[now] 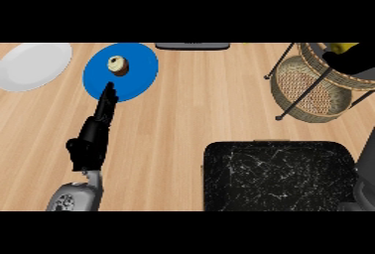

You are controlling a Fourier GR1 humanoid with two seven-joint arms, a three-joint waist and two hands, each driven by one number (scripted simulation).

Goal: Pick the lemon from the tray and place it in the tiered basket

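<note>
Above the wicker tiered basket (311, 92), fingers of the right hand (350, 60) clasp the yellow lemon (341, 47) (half hidden); an off-centre release could roll it out.

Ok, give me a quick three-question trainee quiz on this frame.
1. True or false: the lemon shows up at the tiered basket, off the black tray.
2. What sits on the blue plate? A) a cupcake B) a lemon C) nothing
3. Fill in: the left hand points its straight fingers towards the ____ plate.
Key: 1 true; 2 A; 3 blue.
</note>
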